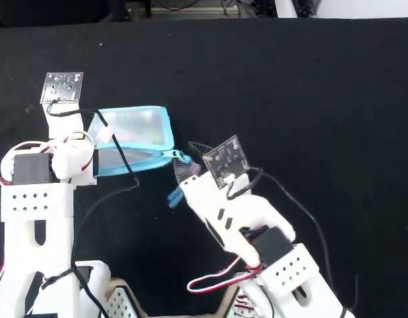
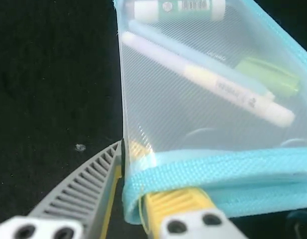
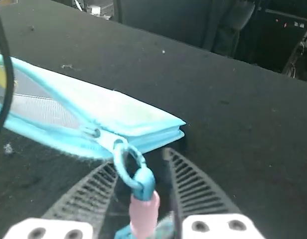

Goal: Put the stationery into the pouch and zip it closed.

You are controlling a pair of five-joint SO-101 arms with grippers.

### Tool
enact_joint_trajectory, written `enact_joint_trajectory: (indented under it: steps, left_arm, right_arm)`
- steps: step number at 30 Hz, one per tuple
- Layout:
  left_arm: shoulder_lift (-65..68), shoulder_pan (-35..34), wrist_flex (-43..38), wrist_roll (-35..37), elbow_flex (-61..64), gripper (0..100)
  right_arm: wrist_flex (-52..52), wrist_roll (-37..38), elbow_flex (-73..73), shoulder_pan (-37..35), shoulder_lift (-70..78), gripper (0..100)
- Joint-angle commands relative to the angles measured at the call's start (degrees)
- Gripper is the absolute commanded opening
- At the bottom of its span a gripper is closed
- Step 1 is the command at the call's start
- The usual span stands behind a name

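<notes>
- One light-blue pouch [image 1: 134,129] lies on the desk [image 1: 290,99], holding one glue stick [image 2: 178,7], two pens [image 2: 208,84] and one green marker [image 2: 268,77].
- Left gripper [image 2: 126,149]: jaws clamped on the pouch's corner.
- Right gripper [image 3: 141,159]: jaws apart around the one zipper pull [image 3: 138,184].

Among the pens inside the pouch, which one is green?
The short, thick marker in the pouch; the long white pen and the pale blue pen beside it are slimmer.

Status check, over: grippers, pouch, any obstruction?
Left gripper clamped on pouch corner. Right gripper open around zipper pull. Stationery inside; black cable hangs above pouch.
</notes>
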Motion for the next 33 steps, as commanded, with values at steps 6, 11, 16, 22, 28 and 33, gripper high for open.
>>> enact_joint_trajectory:
  steps: [6,11,16,22,28,33]
  left_arm:
    - [0.44,-0.31,0.35,0.53,1.36,3]
    - [0.44,-0.31,0.35,0.53,1.45,3]
    - [0.44,-0.31,0.09,0.53,1.98,3]
    - [0.44,-0.31,0.00,0.44,2.33,3]
    - [0.44,-0.31,0.00,0.44,2.24,3]
    - [0.44,-0.31,0.00,0.53,2.24,3]
  right_arm:
    - [-9.93,0.44,-0.92,-0.09,12.88,14.3]
    - [-10.99,0.44,-2.77,-0.09,17.63,14.3]
    - [-10.64,4.66,-1.89,-0.09,13.49,5.1]
    - [-6.24,10.37,2.07,-0.44,1.54,1.1]
    - [3.78,10.55,2.59,-0.44,-10.77,1.1]
    - [3.78,10.55,6.02,-0.97,-13.49,1.4]
